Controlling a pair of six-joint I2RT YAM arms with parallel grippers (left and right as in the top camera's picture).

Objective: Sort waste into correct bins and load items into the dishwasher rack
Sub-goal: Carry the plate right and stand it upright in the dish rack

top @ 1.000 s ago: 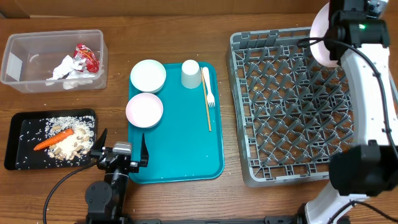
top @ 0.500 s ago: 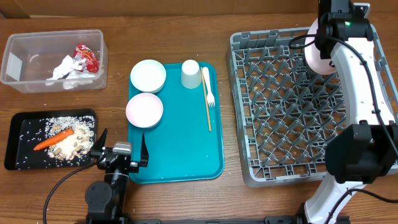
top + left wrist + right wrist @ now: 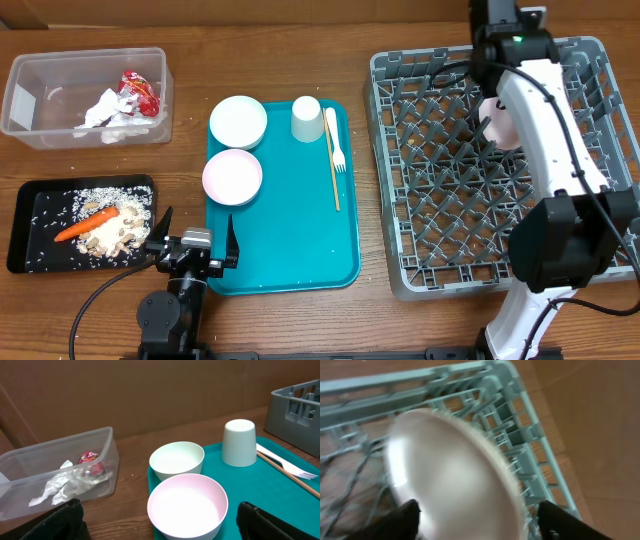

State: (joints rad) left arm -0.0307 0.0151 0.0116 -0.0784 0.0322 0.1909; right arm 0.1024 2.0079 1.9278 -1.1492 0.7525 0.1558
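R gripper (image 3: 481, 515) jaws stood wide, gripping nothing. Pink plate (image 3: 445, 465) leaned on edge betw. pegs (image 3: 450, 200) in dishwasher rack's (image 3: 535, 425) far half, prob. so pegs prop it. L gripper (image 3: 162, 522) wide open, empty, left of rack.

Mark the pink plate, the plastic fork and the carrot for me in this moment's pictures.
pink plate (image 3: 445, 470): right wrist view, middle of its blurred face.
plastic fork (image 3: 334, 140): overhead view, on its handle.
carrot (image 3: 85, 226): overhead view, middle of its body.
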